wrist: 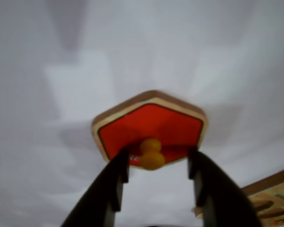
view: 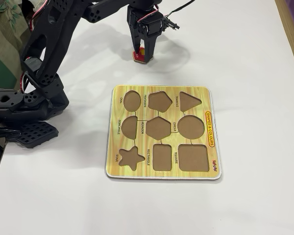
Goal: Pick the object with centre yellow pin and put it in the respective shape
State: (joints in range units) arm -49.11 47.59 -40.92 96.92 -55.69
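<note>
Wrist view: gripper point(wrist: 154, 158) reached in from the bottom edge, its two dark fingers point(wrist: 114, 182) standing apart on either side of the yellow knob point(wrist: 151, 152) at the middle of the red hexagonal piece point(wrist: 151, 125). Jaws looked part open, wider than the knob, with a gap showing on each side of it. The finger tips overlapped the near edge of the piece; whether they touched it or the knob could not be told, the picture being soft and blurred. Nothing seemed clamped. The piece showed a red face with a tan rim and a darker outer edge, against the white tabletop point(wrist: 47, 56). A corner of the yellow puzzle board point(wrist: 274, 198) showed at lower right, well apart from the piece.

Fixed view: black arm point(view: 54, 44) stretched from the left side toward the top of the picture, gripper point(view: 143, 54) pointed downward over the red piece point(view: 138, 57), which sat at the gripper's tips on or just above the tabletop point(view: 245, 49); only a small red and tan part of it was visible. The puzzle board point(view: 213, 132) lay flat nearer the camera, clear of the piece. Its hexagon cutout point(view: 158, 127) sat in the middle row, centre, open and brown, between a half-round cutout point(view: 130, 127) on the left and the circle cutout point(view: 191, 126) on the right, with the pentagon cutout point(view: 159, 101) just above it
</note>
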